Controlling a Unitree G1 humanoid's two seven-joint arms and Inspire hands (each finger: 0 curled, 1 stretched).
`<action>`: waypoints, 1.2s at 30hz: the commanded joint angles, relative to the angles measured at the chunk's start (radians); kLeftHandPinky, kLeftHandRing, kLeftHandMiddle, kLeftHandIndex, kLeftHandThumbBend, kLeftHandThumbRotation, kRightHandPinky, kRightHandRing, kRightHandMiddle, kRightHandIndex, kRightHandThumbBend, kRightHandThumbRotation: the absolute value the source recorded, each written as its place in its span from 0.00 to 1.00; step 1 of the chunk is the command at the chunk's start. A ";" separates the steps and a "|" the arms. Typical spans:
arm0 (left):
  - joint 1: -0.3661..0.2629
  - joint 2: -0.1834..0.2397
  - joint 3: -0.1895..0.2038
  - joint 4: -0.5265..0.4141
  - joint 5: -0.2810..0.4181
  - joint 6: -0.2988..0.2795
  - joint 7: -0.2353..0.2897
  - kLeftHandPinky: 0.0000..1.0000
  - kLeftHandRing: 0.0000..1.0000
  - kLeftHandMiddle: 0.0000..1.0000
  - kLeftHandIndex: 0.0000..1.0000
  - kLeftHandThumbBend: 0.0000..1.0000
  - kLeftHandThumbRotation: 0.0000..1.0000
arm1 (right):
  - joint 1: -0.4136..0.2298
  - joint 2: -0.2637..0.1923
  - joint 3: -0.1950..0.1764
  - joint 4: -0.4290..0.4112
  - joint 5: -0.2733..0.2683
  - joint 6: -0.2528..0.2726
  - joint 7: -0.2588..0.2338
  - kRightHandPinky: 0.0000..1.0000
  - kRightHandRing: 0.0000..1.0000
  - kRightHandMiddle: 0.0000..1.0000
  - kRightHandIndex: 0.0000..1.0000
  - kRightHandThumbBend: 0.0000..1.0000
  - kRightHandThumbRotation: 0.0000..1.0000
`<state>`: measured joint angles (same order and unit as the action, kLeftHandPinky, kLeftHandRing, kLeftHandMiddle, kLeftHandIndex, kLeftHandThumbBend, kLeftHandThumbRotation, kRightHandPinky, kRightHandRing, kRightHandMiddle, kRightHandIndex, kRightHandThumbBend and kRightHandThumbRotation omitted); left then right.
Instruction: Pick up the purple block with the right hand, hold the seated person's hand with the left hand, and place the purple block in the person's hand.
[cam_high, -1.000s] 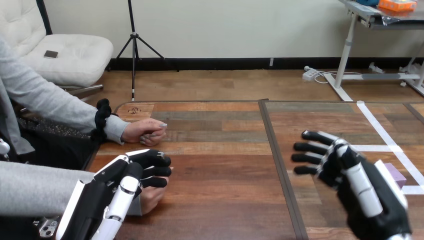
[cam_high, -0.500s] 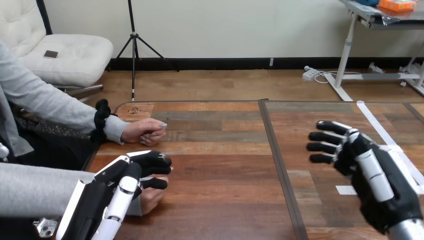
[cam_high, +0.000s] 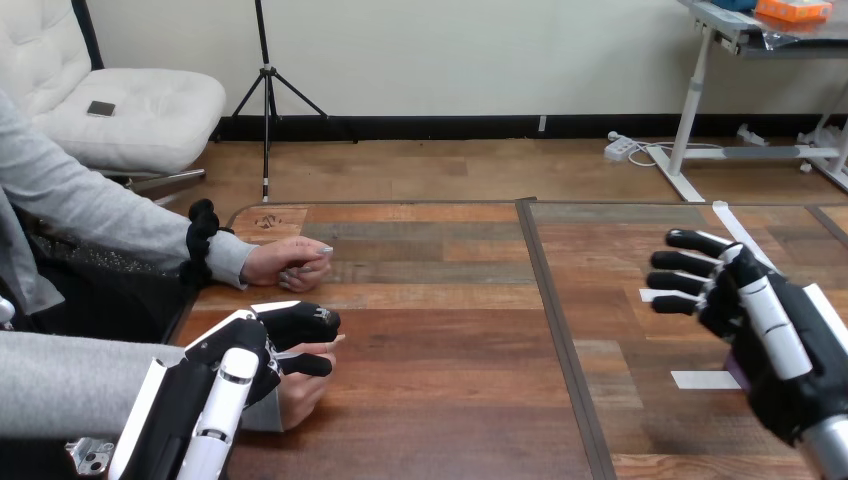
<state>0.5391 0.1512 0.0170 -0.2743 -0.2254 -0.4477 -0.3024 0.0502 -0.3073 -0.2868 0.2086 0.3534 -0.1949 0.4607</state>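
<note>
Your left hand has stayed curled round the person's nearer hand on the tabletop; your right hand, fingers straight and apart, has drifted right over the purple block, which remains ungrasped beneath its palm.

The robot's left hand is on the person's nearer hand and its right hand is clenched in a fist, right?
No: the head view shows the right hand open, fingers straight. The left hand is on the person's nearer hand.
</note>
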 joint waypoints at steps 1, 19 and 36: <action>-0.051 -0.013 0.009 0.000 -0.004 -0.025 0.004 0.61 0.72 0.69 0.62 0.29 0.93 | -0.105 -0.033 -0.034 0.051 -0.002 -0.035 -0.008 0.63 0.69 0.71 0.72 0.69 0.75; -0.050 -0.003 0.009 -0.004 -0.023 -0.003 -0.005 0.60 0.74 0.71 0.62 0.29 0.93 | -0.278 -0.114 -0.067 0.398 -0.051 -0.158 -0.007 0.61 0.67 0.69 0.70 0.70 0.75; -0.050 -0.002 0.007 -0.006 -0.029 0.007 -0.013 0.62 0.76 0.72 0.63 0.26 0.93 | -0.391 -0.171 -0.080 0.639 -0.076 -0.193 -0.055 0.60 0.66 0.69 0.69 0.72 0.69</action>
<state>0.5389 0.1524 0.0183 -0.2743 -0.2436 -0.4317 -0.3102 -0.2303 -0.4426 -0.3427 0.7878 0.2752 -0.3588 0.4152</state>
